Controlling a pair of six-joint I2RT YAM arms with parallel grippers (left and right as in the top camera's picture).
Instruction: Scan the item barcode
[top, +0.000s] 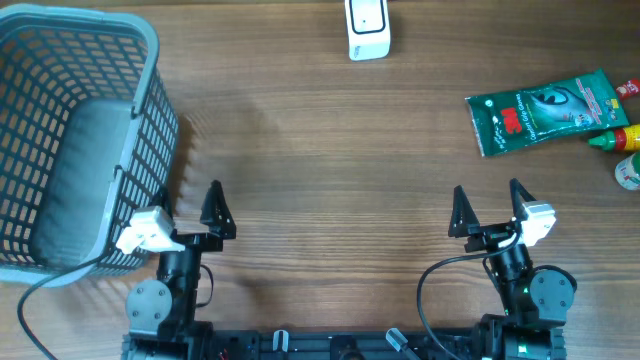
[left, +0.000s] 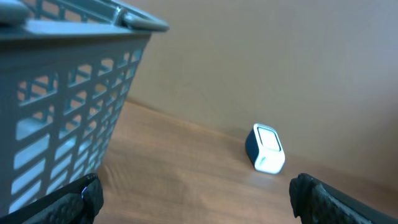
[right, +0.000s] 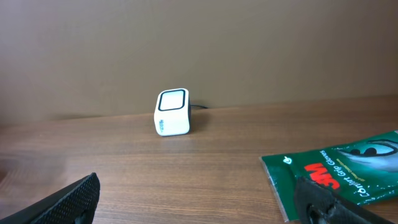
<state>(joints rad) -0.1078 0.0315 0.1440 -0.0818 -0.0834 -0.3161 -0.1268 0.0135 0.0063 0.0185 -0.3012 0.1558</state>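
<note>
Brown wood-grain tabletop (top: 320, 150) below a plain beige wall (right: 199, 43). At the far edge, near the middle, a white barcode scanner (top: 367, 28), upright, dark-framed window turned toward the arms, thin cable trailing behind. Far right, flat on the wood, a green 3M packet (top: 548, 110), printed side up, well apart from the scanner. Just beside it, a yellow bottle (top: 622, 138), partly cut off by the frame. Far left, a grey-blue slatted plastic basket (top: 150, 60), upright. Along the near edge, left gripper (top: 190, 202) spread wide and empty, close against the basket wall. Right gripper (top: 487, 195) likewise wide apart, holding nothing, well short of the packet.
</note>
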